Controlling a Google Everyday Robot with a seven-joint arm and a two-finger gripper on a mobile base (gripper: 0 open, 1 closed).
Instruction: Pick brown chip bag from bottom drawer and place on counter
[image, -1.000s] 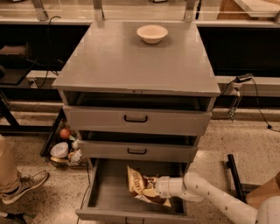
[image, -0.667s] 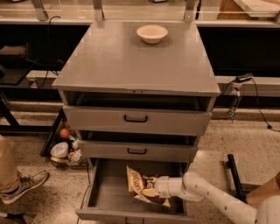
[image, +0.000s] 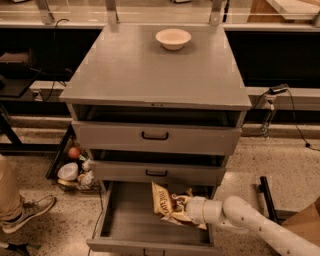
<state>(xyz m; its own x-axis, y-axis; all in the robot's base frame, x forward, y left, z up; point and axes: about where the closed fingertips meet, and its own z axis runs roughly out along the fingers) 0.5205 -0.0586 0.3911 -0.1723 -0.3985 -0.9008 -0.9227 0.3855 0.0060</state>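
The brown chip bag (image: 162, 203) stands tilted on edge in the open bottom drawer (image: 129, 221), at its right side. My gripper (image: 178, 204) reaches in from the right on a white arm and is shut on the bag's right part, holding it slightly off the drawer floor. The grey counter (image: 150, 70) tops the cabinet above, with a small white bowl (image: 173, 38) near its back edge.
Two wider grey drawers (image: 155, 136) with black handles sit just above the bag, both slightly open. A crate of small items (image: 74, 170) stands on the floor left of the cabinet. A person's leg and shoe (image: 25, 212) are at the lower left.
The bag has risen a little and tilted more upright in my gripper. The arm has moved up.
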